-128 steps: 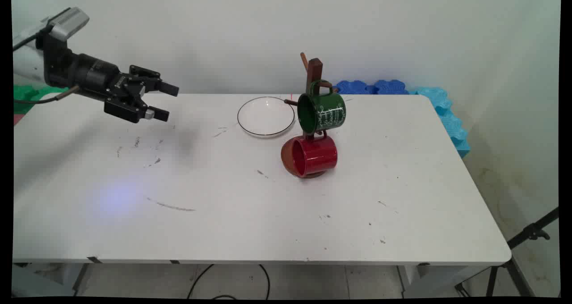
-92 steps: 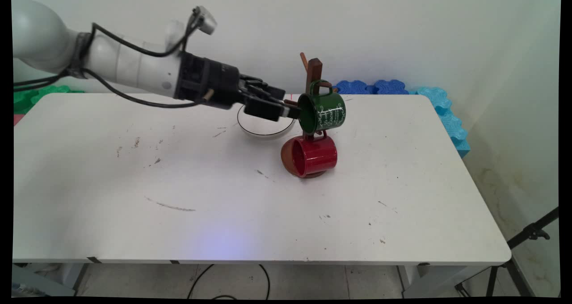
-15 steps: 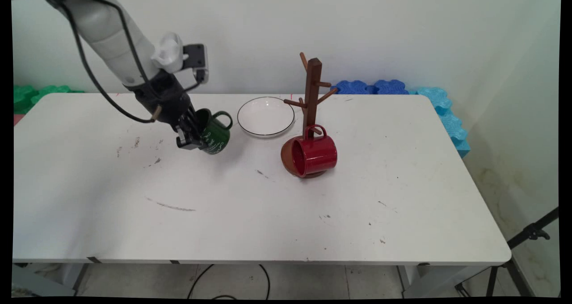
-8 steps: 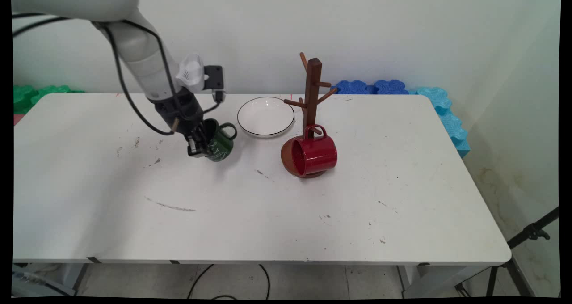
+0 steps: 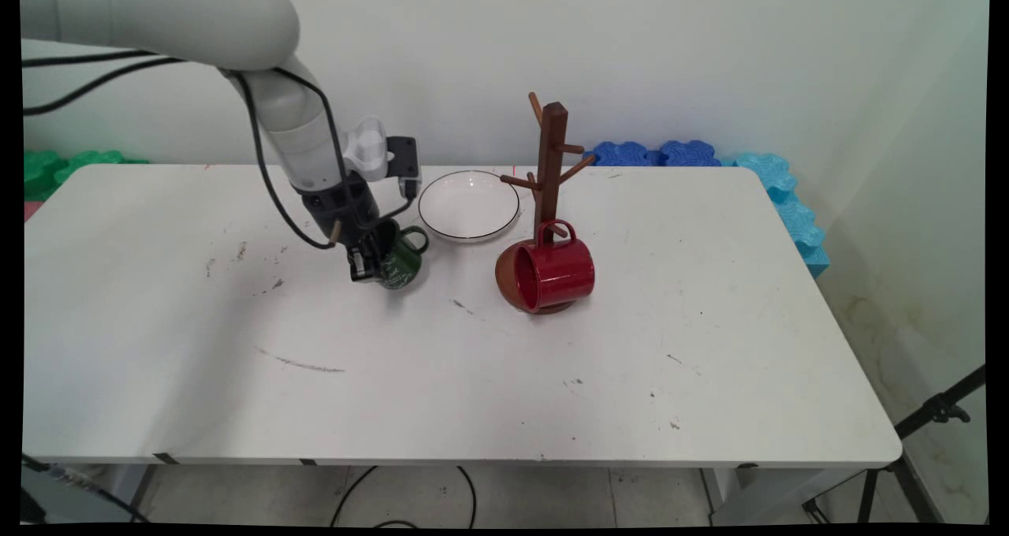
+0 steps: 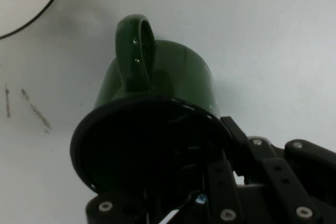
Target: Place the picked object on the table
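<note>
The pincer (image 5: pixel 370 262) is clamped on the rim of the green mug (image 5: pixel 398 257), one finger inside; the mug hangs tilted just above the tabletop (image 5: pixel 473 362), handle toward the plate (image 5: pixel 468 205), left of the rack (image 5: pixel 549 173).

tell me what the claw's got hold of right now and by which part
The claw holds the green mug by its rim wall, one finger inside the mouth and one outside, on the side away from the handle.
</note>
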Motion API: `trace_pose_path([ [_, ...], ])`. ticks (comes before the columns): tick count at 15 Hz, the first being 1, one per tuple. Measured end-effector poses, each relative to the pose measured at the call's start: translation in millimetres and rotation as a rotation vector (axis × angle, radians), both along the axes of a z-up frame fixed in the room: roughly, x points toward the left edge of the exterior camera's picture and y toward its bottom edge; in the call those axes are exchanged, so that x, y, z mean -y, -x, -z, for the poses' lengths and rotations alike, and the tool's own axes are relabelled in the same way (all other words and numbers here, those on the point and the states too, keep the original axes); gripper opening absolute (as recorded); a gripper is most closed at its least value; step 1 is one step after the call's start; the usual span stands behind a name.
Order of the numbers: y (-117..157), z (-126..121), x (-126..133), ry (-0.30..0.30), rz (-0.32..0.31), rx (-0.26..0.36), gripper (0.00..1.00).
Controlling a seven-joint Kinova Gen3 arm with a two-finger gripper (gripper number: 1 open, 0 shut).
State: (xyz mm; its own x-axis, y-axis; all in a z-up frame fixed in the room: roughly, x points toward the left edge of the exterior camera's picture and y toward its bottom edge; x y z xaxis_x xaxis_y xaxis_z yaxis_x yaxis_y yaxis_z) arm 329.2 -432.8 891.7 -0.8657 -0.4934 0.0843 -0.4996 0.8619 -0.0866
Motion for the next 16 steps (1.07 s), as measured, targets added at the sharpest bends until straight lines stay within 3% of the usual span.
trace_pose_path([
  [11, 9, 23, 14, -0.007, 0.016, 0.014, 0.00],
  [12, 10, 25, 15, -0.007, 0.016, 0.012, 1.00],
  [16, 13, 30, 17, -0.008, 0.018, 0.003, 1.00],
])
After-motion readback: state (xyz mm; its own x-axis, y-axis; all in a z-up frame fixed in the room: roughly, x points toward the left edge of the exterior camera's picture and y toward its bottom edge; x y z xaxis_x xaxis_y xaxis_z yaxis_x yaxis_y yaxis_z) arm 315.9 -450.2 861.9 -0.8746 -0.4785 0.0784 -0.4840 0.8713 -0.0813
